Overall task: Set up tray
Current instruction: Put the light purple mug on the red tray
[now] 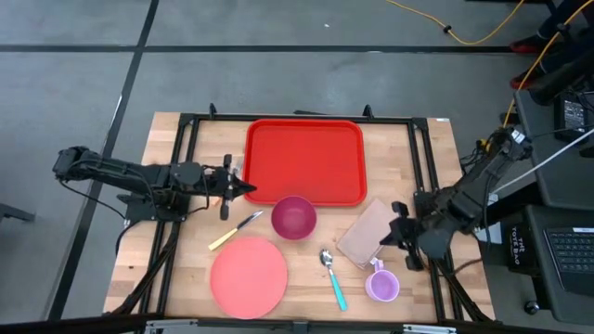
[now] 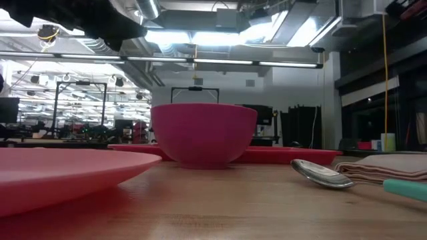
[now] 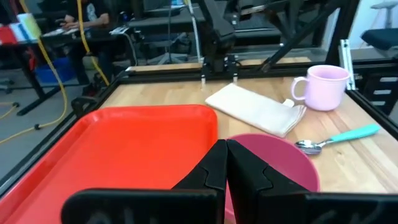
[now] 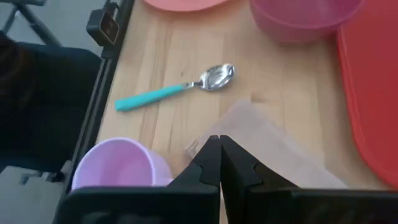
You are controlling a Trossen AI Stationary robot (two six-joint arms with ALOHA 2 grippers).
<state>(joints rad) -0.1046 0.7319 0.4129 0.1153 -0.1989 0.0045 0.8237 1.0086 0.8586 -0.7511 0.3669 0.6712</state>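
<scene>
The red tray (image 1: 304,160) lies flat at the table's far middle, with nothing on it. My left gripper (image 1: 251,190) is shut and hovers by the tray's near left corner, pointing toward the table's right; its shut fingers (image 3: 225,155) hold nothing. My right gripper (image 1: 393,229) is shut too and slants down over the right edge of a beige folded napkin (image 4: 280,155); its fingers (image 4: 217,152) hold nothing. I see no contact with the napkin.
A magenta bowl (image 1: 293,217) stands just off the tray's near edge. A salmon-pink plate (image 1: 248,276), a yellow-handled knife (image 1: 235,231), a teal-handled spoon (image 1: 332,276) and a lilac mug (image 1: 381,284) lie on the near half of the table. A black frame (image 1: 427,167) runs round the table.
</scene>
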